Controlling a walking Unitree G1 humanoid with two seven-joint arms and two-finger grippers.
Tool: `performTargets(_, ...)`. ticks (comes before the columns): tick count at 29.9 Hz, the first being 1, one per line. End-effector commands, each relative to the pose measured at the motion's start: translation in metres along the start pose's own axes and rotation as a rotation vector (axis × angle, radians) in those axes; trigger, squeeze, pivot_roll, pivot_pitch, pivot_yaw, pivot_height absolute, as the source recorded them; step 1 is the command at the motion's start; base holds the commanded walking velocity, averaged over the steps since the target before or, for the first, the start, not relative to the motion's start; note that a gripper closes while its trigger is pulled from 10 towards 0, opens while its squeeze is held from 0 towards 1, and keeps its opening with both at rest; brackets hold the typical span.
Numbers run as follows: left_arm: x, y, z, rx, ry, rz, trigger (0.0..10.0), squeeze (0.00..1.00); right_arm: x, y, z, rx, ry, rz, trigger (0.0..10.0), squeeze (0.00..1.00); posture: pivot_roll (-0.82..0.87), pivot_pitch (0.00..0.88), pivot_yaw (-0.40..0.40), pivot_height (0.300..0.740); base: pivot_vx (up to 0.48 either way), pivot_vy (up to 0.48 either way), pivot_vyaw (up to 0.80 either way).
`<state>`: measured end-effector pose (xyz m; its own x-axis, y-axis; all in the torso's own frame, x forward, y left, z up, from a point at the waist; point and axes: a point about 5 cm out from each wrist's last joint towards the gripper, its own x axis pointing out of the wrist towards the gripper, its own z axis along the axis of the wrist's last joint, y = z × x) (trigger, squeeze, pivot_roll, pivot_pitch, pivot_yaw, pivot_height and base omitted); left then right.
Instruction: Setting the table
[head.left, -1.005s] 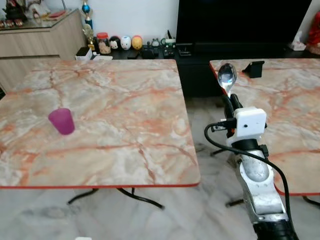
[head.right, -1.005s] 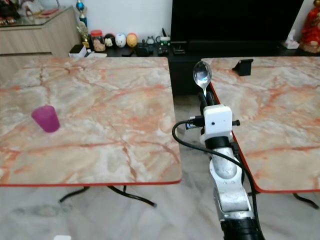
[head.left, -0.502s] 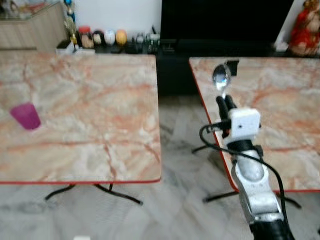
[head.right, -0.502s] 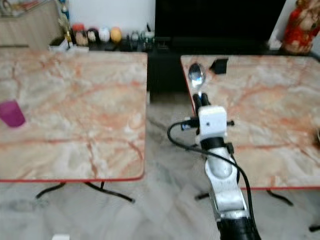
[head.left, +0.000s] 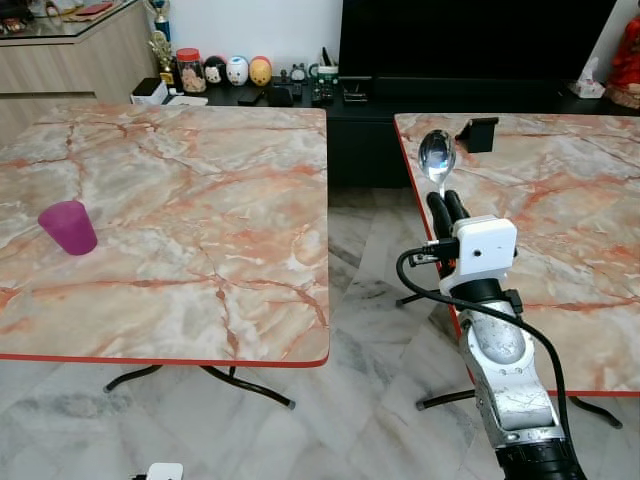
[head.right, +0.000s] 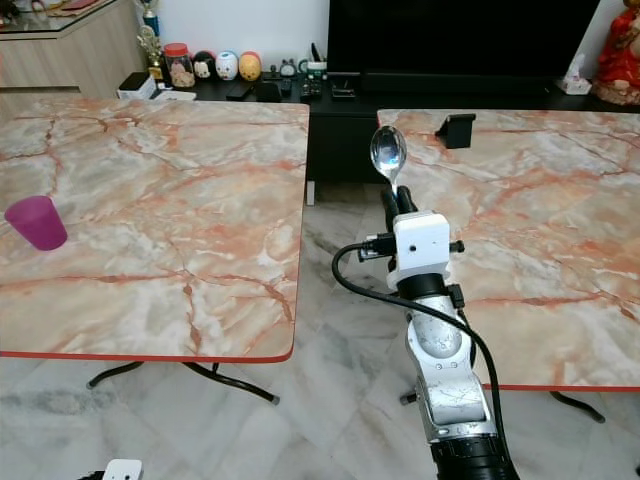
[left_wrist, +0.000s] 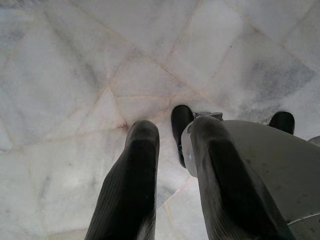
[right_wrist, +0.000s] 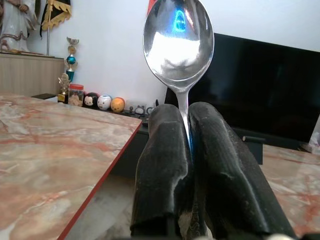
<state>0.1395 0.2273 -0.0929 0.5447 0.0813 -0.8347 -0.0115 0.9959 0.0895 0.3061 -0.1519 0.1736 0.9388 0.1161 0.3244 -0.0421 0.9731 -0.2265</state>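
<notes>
Right gripper (head.left: 441, 203) clamped on spoon (head.left: 437, 157), held up over the floor gap btwn left table (head.left: 300, 357) & right table (head.left: 404, 150). Left gripper (left_wrist: 172, 135) fingers apart, hanging over floor tiles (left_wrist: 75, 75).

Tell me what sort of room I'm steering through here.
Probably a home living and dining room: two marble-look tables, a big dark television on a low cabinet, and small figurines beside it.

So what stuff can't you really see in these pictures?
- Spoon: its handle is hidden between the right end effector fingers, wrist view.
- Small figures on the far shelf: too small to identify, left eye view.
- Right table: cut off by the picture's edge.
- Purple cup: its inside is hidden by its wall.
- Left end effector: the white part beside it is unclear.
</notes>
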Motion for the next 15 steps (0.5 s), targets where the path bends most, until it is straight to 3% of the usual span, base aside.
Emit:
performTargets(1,-0.0003,-0.0018,-0.0021,-0.001,0.004,-0.007,10.0,0.00,0.0026,0.0004,0.0032,0.002,-0.008,0.005,10.0,0.00,-0.07,0.000,-0.017,0.740,0.000,0.000,0.00)
performTargets(6,-0.0012,-0.0016,-0.0045,0.017,0.004,-0.005,10.0,0.00,0.0026,-0.0002,0.0040,-0.006,-0.011,-0.001,10.0,0.00,-0.07,0.000,-0.019,0.740,0.000,0.000,0.00)
performTargets(15,-0.0033,0.0034,-0.0090,0.009,0.006,0.004,10.0,0.00,0.0024,0.0016,0.0032,-0.001,-0.005,0.004,10.0,0.00,-0.07,0.000,-0.019,0.740,0.000,-0.301,0.00)
